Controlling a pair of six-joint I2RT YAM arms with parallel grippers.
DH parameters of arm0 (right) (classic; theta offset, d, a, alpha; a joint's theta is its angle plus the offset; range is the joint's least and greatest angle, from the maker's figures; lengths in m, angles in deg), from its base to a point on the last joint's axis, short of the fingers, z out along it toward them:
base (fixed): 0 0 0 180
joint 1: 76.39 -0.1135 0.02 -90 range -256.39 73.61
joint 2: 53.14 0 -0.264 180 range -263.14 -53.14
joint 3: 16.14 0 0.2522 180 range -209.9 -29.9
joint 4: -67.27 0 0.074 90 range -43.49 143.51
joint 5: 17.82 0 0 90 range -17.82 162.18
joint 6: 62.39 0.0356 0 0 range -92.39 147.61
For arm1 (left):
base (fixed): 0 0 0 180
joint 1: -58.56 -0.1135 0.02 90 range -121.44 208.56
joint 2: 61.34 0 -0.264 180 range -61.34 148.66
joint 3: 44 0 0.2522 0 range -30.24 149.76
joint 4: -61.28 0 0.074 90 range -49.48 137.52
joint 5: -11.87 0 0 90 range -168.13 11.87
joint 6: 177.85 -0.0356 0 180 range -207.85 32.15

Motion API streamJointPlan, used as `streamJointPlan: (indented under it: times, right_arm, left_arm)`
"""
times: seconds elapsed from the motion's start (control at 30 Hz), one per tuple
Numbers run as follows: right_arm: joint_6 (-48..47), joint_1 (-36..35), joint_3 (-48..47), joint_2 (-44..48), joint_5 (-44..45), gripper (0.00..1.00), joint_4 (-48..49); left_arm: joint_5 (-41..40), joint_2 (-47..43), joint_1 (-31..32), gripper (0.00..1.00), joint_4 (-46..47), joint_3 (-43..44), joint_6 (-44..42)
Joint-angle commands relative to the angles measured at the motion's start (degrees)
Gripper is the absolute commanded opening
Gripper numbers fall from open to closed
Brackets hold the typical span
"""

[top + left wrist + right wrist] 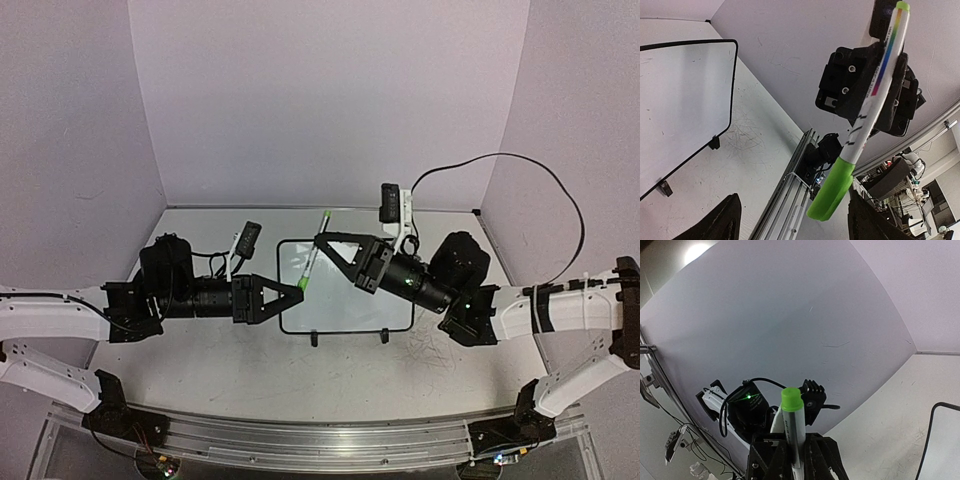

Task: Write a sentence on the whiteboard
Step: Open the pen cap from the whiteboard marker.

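Observation:
The whiteboard [350, 300] lies in the middle of the table; in the left wrist view the whiteboard [685, 100] looks blank, and the sentence is not in view. My right gripper [322, 240] is shut on a white marker [313, 250], held above the board's left edge with its green cap [301, 283] pointing down. My left gripper [298, 295] stands open around that cap. In the left wrist view the cap [832, 187] hangs between the left gripper's [797, 222] fingers, closer to the right finger [872, 222], with a gap on both sides. The right wrist view shows the marker [792, 430] clamped in the right gripper [794, 445].
An aluminium rail [330, 440] runs along the table's near edge. A black cable [540, 180] loops over the right arm. Grey scuff marks [430, 350] cover the tabletop to the right of the board. Pale walls enclose the table on three sides.

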Motion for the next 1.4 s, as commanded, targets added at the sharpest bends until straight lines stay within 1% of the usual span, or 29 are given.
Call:
streamJointPlan:
  times: [0.0, 0.1, 0.17, 0.37, 0.5, 0.63, 0.8, 0.9, 0.97, 1.03, 1.1, 1.17, 1.27, 1.33, 1.37]
  right_arm:
    - [3.10, -0.70, -2.84, 0.03, 2.59, 0.00, -1.22]
    - [3.91, -0.98, -2.47, 0.53, 3.96, 0.00, -2.10]
    - [4.43, -1.18, -2.36, 0.56, 4.42, 0.00, -2.37]
    - [6.14, -1.82, -2.50, -0.83, 5.56, 0.00, -2.43]
    - [7.12, -1.93, -2.93, -1.65, 6.13, 0.00, -2.30]
    - [7.83, -1.97, -2.75, -1.85, 7.19, 0.00, -2.30]
    - [9.05, -2.02, -2.46, -1.70, 8.39, 0.00, -2.25]
    - [9.46, -2.00, -2.75, -1.69, 8.57, 0.00, -2.20]
    - [9.66, -2.01, -2.96, -1.81, 8.45, 0.00, -2.25]
    - [9.91, -1.96, -3.10, -1.91, 8.32, 0.00, -2.25]
    - [10.19, -1.96, -3.28, -2.11, 8.04, 0.00, -2.25]
    - [10.62, -1.97, -3.60, -2.33, 7.75, 0.00, -2.25]
    - [11.42, -1.94, -3.64, -2.14, 8.22, 0.00, -2.23]
    - [11.78, -1.94, -3.05, -1.02, 9.70, 0.00, -2.32]
    - [11.64, -1.74, -2.83, -0.05, 10.68, 0.00, -2.66]
  left_arm:
    - [-2.16, 0.15, 0.73, 0.67, 3.97, 3.33, -3.49]
    - [-2.80, 0.12, 0.78, 0.55, 4.07, 3.63, -3.97]
    - [-3.49, -0.14, 0.78, 0.51, 4.11, 3.59, -3.79]
    - [-3.90, 0.06, 0.78, 0.49, 4.39, 3.96, -4.11]
    - [-3.57, 0.58, 0.86, 0.44, 4.52, 3.91, -3.67]
    - [-3.02, 0.41, 0.86, 0.42, 4.60, 3.34, -3.69]
    - [-1.92, 0.34, 0.86, 0.46, 4.61, 2.93, -3.83]
    - [-1.22, 0.76, 0.86, 0.44, 4.67, 2.85, -3.68]
    - [-1.21, 1.00, 0.86, 0.39, 4.64, 2.88, -3.79]
    - [-1.16, 1.19, 0.86, 0.32, 4.63, 3.10, -3.91]
    - [-1.55, 1.46, 0.86, 0.23, 4.58, 3.27, -3.89]
    - [-1.99, 1.58, 0.87, 0.17, 4.59, 3.21, -3.74]
    - [-2.45, 1.99, 0.86, 0.05, 4.60, 2.77, -3.67]
    - [-2.72, 2.32, 0.86, 0.01, 4.60, 2.20, -3.65]
    - [-2.66, 2.46, 0.86, 0.00, 4.60, 1.85, -3.60]
